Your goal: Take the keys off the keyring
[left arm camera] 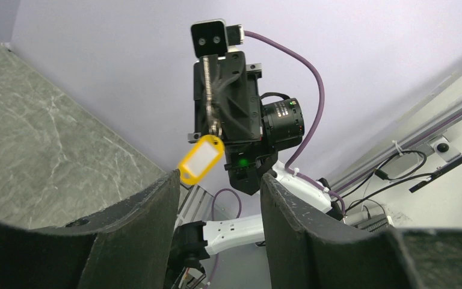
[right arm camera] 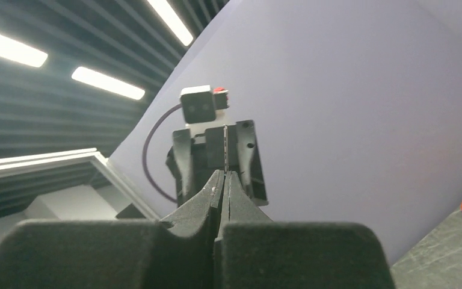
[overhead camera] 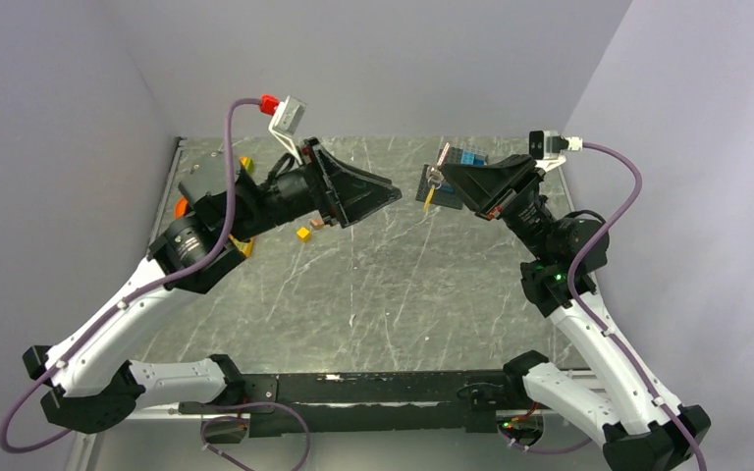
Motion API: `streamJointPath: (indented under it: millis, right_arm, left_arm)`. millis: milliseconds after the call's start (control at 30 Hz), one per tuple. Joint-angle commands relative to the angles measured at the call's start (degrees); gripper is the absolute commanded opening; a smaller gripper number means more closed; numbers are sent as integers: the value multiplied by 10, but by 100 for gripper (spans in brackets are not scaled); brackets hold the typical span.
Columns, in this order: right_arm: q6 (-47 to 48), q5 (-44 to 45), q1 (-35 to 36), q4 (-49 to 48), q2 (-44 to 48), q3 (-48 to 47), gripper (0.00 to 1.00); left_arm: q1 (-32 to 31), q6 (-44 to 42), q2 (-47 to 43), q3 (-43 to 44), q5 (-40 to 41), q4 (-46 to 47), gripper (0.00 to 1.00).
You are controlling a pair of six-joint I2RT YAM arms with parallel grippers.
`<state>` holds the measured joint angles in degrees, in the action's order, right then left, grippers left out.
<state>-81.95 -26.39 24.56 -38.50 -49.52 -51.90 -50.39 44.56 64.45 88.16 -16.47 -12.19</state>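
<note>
Above grey marbled surface (overhead camera: 373, 285), mid-air: right pincer (right arm camera: 223, 178) pressed together on thin silver metal key blade (left arm camera: 208, 90), holding it out toward left pincer (left arm camera: 219, 180). Small grey metal keyring (left arm camera: 215, 127) and flat yellow oblong key tag (left arm camera: 201, 159) dangle below blade, seemingly free to pull. Left pincer spread, empty, facing tag, near, not touching. Open air all round.

Glossy yellow plastic key tag (left arm camera: 200, 159) (white matt insert), shiny metal key (left arm camera: 209, 90)
</note>
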Motion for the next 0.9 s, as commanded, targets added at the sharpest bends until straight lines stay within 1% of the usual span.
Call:
streamJointPath:
  millis: [0,100,267,400,533,867]
  right_arm:
    - [29,53,0,29,11,-16,0]
    - [32,59,0,40,11,-22,0]
    - [21,61,0,34,9,-20,0]
    - [19,57,-1,31,6,-25,0]
    - [20,53,0,35,3,-30,0]
    - [20,54,0,29,8,-25,0]
  left_arm:
    - [-19,-21,27,30,14,56,55]
    - [-22,-23,40,38,18,64,54]
    - [-23,-27,60,53,18,62,51]
    - [-23,-27,64,48,29,69,48]
    - [-23,-19,69,41,27,90,47]
    - [-23,-11,101,60,17,105,43]
